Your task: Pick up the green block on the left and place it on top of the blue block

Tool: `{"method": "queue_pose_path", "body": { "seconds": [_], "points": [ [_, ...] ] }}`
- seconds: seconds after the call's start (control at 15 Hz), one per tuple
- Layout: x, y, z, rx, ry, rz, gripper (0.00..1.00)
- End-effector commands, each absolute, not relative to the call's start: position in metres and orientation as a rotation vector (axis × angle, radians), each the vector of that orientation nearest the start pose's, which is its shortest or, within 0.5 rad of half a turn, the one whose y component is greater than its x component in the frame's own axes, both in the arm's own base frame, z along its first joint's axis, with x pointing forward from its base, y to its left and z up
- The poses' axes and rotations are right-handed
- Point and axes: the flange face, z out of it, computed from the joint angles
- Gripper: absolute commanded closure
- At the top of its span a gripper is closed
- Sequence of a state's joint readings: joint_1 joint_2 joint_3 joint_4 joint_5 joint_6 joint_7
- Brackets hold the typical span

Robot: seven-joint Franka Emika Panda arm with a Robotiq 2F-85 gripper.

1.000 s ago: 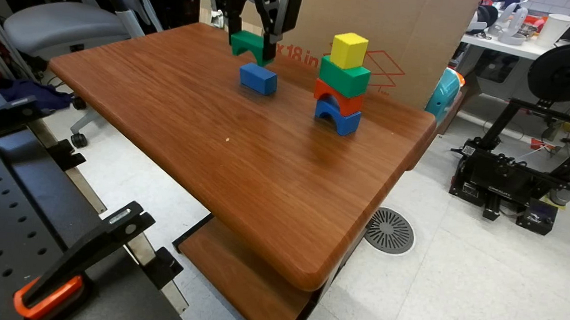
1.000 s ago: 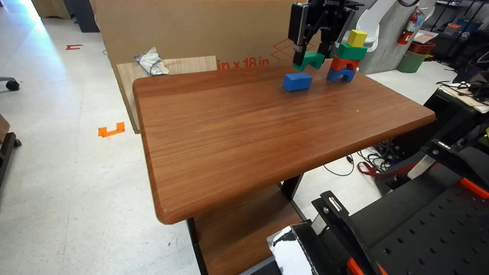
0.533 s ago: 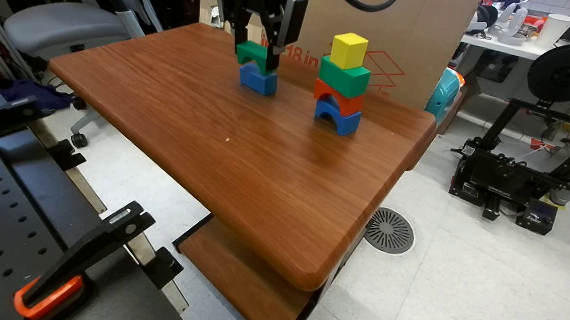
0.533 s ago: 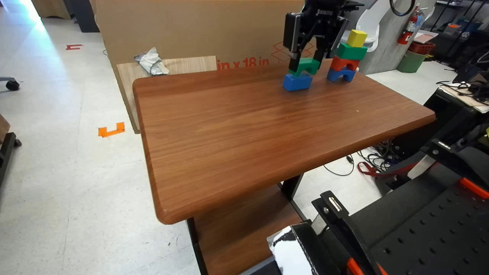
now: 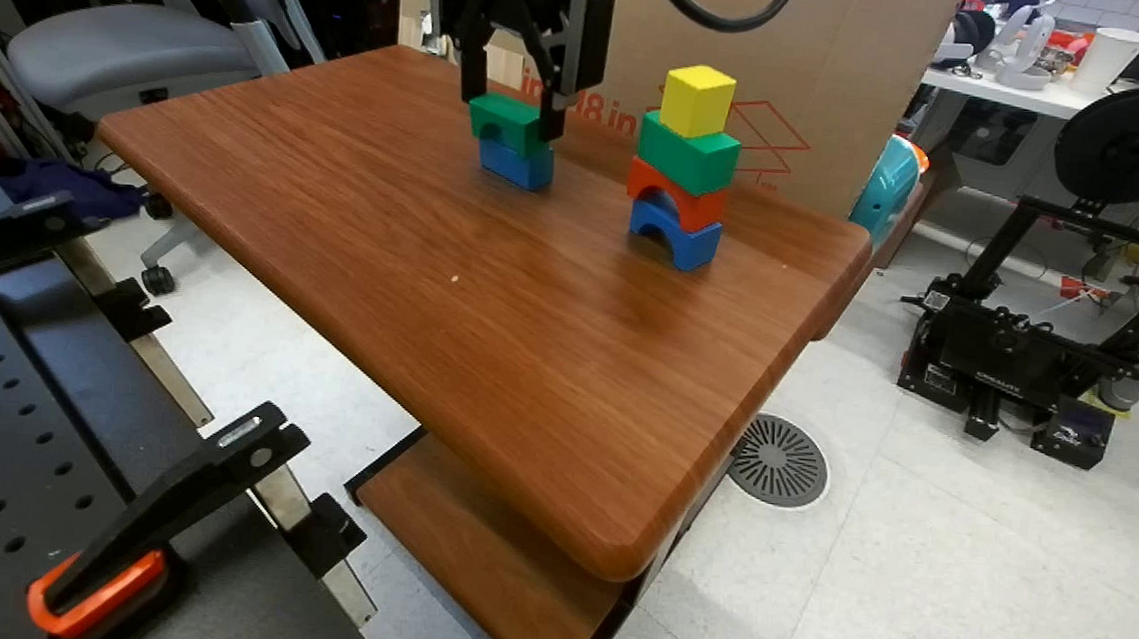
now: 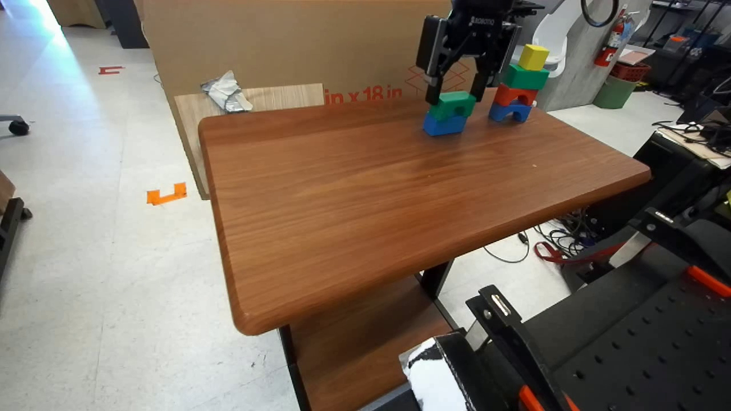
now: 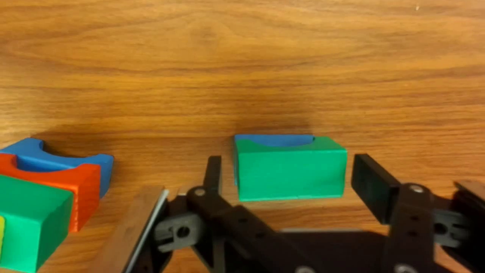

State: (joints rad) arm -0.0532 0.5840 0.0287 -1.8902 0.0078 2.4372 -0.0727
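Note:
The green arch block (image 5: 508, 123) rests on top of the blue rectangular block (image 5: 515, 167), which lies on the wooden table. Both also show in an exterior view, green arch (image 6: 454, 105) above blue block (image 6: 442, 126). In the wrist view the green block (image 7: 291, 176) hides most of the blue block (image 7: 280, 140); a blue strip shows through the arch. The green block sits slightly offset towards one end of the blue one. My gripper (image 7: 287, 174) is open, with one finger on each side of the green block and a visible gap at each.
A stack stands beside it: blue arch (image 5: 676, 235), red arch (image 5: 677, 194), green block (image 5: 688, 154) and yellow cube (image 5: 697, 101). It shows close to one finger in the wrist view. A large cardboard box (image 6: 285, 45) stands behind the table (image 6: 342, 200).
The gripper lowered with the green arch block onto the blue block. The fingers have since opened, and the green block now sits on the blue one.

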Motion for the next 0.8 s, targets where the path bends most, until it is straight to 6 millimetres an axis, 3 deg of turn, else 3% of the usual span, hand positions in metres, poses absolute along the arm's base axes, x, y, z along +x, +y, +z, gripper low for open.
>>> {"method": "queue_pose_path", "body": {
  "seconds": [0.0, 0.2, 0.4, 0.6, 0.67, 0.73],
  "points": [
    [0.636, -0.018, 0.209, -3.107, -0.041, 0.041, 0.00],
    [0.629, -0.019, 0.234, -3.097, -0.065, -0.005, 0.00],
    [0.613, -0.018, 0.274, -3.094, -0.115, -0.065, 0.00],
    [0.585, -0.019, 0.311, -3.104, -0.122, -0.018, 0.00],
    [0.614, -0.017, 0.286, -3.122, -0.112, -0.059, 0.00],
    [0.605, -0.017, 0.299, -3.123, -0.113, -0.043, 0.00]
  ]
}}
